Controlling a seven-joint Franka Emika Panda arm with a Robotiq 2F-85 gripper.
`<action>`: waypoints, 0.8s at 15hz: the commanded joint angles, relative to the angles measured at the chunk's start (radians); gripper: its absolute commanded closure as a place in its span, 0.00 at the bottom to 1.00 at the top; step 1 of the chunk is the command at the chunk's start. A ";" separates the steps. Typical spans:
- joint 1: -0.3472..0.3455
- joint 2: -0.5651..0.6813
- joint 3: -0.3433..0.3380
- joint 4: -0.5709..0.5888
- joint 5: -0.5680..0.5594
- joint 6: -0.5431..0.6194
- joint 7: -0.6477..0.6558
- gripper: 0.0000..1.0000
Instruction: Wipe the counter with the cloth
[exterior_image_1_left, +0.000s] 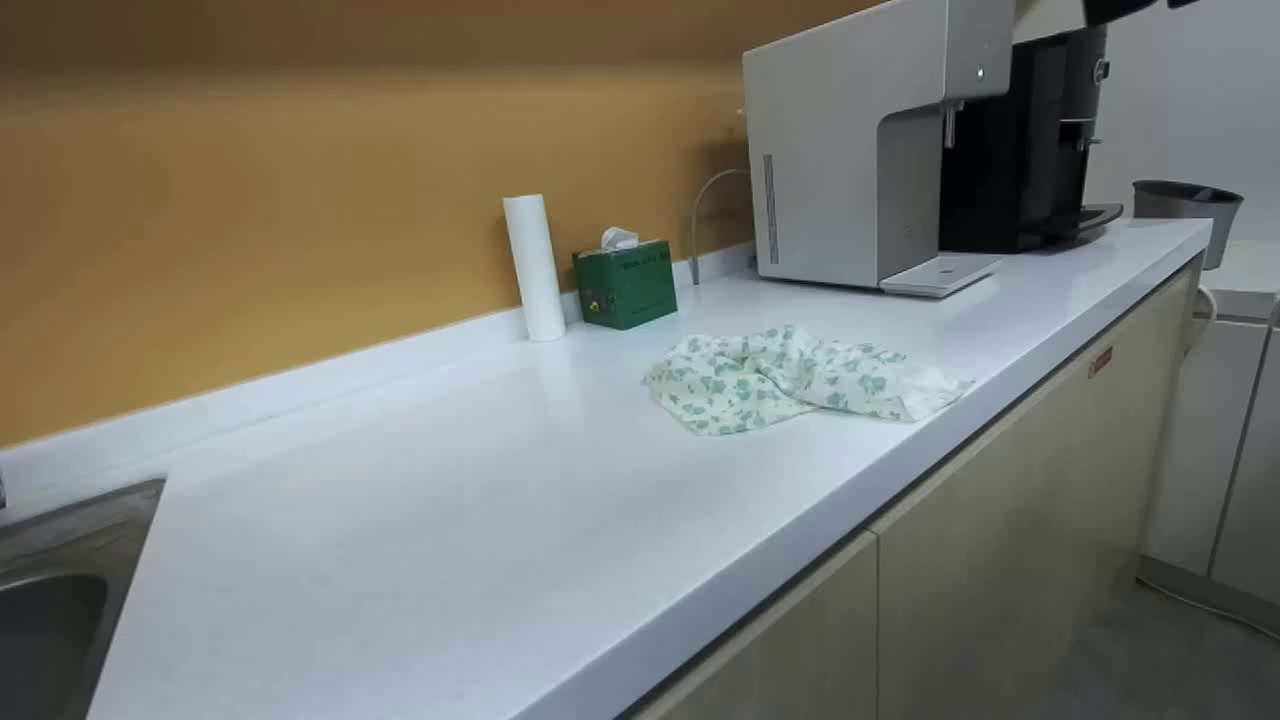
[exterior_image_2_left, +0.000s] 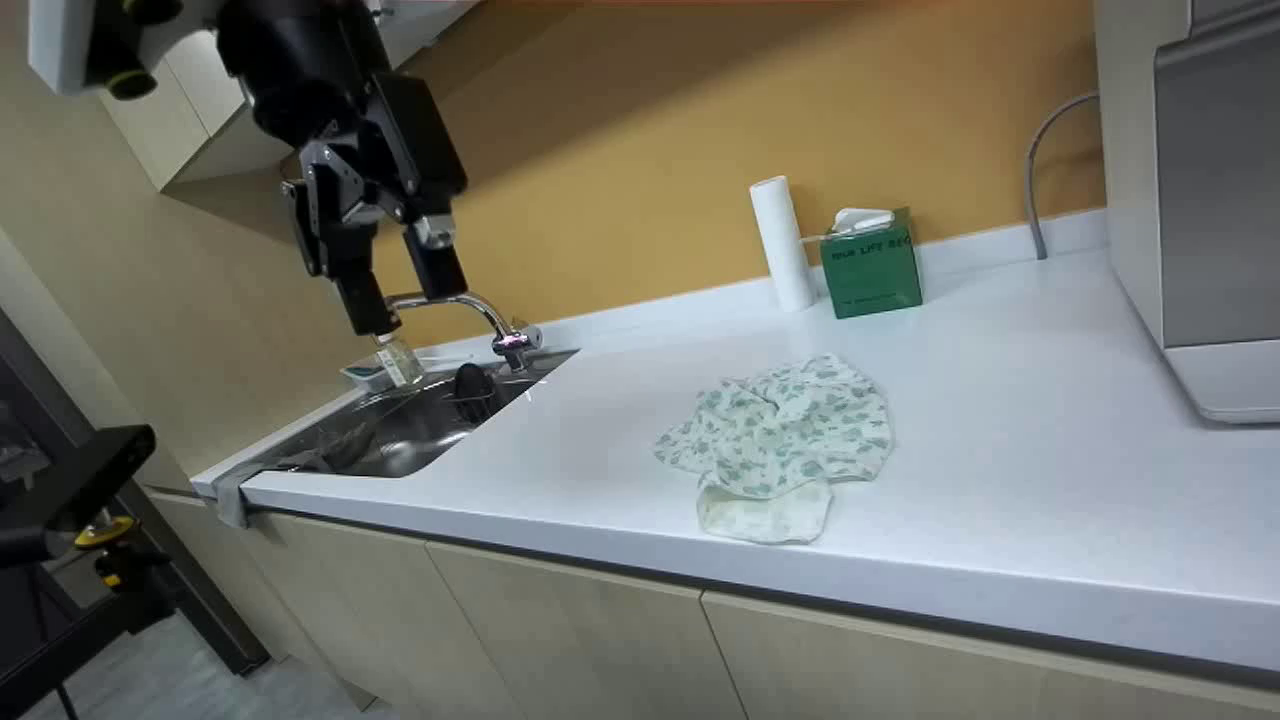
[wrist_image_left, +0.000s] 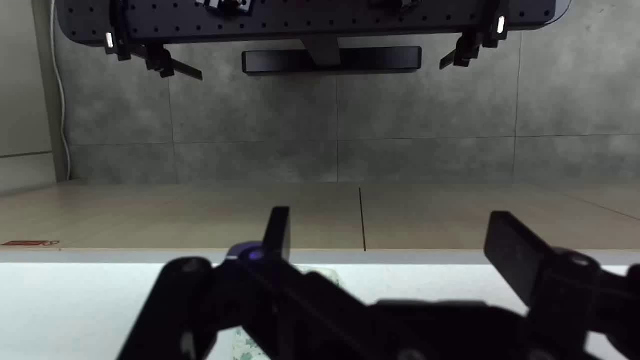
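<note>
Wrist view shows your pincer (wrist_image_left: 390, 225) spread wide, holding nothing. The cloth (exterior_image_2_left: 790, 435) lies bunched on the worktop (exterior_image_2_left: 1040, 440), well apart from the pincer, so grasping and wiping both look undone. On the far side stand a white roll (exterior_image_2_left: 783, 245) and green tissue box (exterior_image_2_left: 872, 268); the sink (exterior_image_1_left: 110, 522) at left and pale machine (exterior_image_1_left: 845, 170) at right could limit your strokes.

The cloth (exterior_image_2_left: 790, 440) is showing small green motifs on white. The counter (exterior_image_1_left: 450, 510) is looking white, the wall (exterior_image_1_left: 300, 220) mustard yellow. The tissue box (exterior_image_1_left: 628, 286) is appearing dark green, the gripper (exterior_image_2_left: 408, 300) mostly black, and the floor (wrist_image_left: 260, 110) is showing mottled grey.
</note>
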 joint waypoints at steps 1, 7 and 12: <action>0.002 0.002 -0.001 0.002 -0.001 -0.002 0.001 0.00; 0.002 0.008 -0.001 0.002 -0.001 -0.002 0.001 0.00; -0.009 0.014 0.013 0.000 -0.024 0.027 0.036 0.00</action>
